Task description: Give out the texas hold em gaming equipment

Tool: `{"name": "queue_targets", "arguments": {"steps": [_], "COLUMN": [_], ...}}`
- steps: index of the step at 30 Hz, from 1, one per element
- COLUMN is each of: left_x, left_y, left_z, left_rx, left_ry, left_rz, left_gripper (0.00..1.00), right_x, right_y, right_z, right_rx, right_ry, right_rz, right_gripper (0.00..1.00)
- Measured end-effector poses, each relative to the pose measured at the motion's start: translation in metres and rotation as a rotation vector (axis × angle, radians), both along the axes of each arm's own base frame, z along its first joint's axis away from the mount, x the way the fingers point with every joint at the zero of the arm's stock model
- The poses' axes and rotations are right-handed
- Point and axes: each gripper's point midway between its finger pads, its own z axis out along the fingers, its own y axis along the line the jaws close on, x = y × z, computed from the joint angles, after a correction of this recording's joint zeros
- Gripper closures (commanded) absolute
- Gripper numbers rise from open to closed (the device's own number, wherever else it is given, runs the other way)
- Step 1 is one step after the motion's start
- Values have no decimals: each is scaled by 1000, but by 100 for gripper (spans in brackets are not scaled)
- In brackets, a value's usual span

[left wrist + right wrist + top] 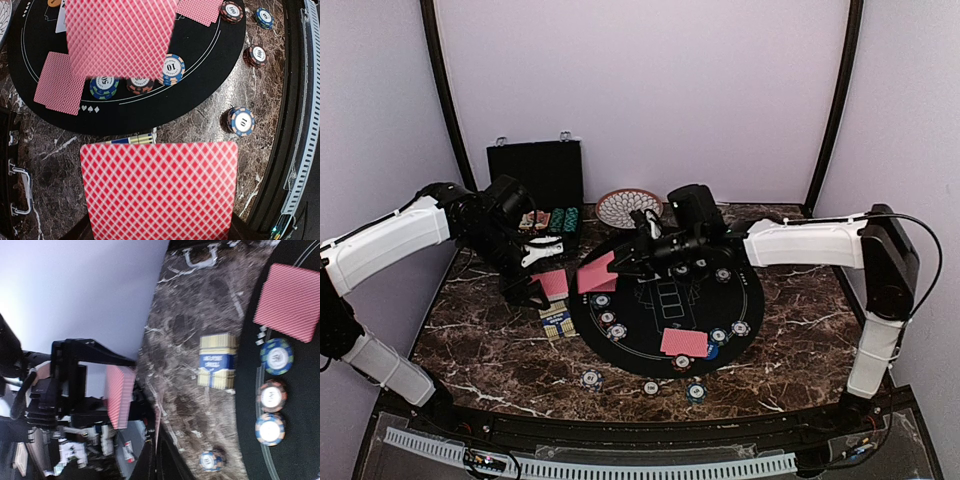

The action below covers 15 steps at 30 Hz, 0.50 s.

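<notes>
Left claw (532, 288) was closed on red-backed cards (553, 284), held above the marble tabletop (790, 340) just left of the black round mat (645, 350). Right claw (623, 262) was closed, pinching a single tilted red-backed card (596, 273) over the mat's left edge.

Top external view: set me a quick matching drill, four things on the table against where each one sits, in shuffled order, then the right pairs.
Things
1. patterned dish
2. black case
3. blue-and-yellow card box
4. red-backed cards lying flat

Places
A. on bare marble, just left of the black mat
B. on the mat, toward its near edge
C. beyond the mat's far edge, right of the case
D. back-left corner, lid up

Pairs: 1-C, 2-D, 3-A, 4-B
</notes>
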Motion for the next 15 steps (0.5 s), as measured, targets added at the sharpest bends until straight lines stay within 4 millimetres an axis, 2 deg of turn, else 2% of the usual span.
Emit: {"name": "queue_targets", "arguments": {"steps": [7,15], "left_x": [1,1], "left_y": [0,0], "left_z": [0,0], "left_rx": [2,1], "left_ry": [-5,-6], "left_rz": [2,2], "left_gripper": [100,100], "right_x": [41,82], "right_y": [-54,-124], "right_z": [-15,-33], "right_rx": [-389,-911], "right_ry": [-198,-396], "right_rz": [-160,-317], "right_gripper": [100,100]}}
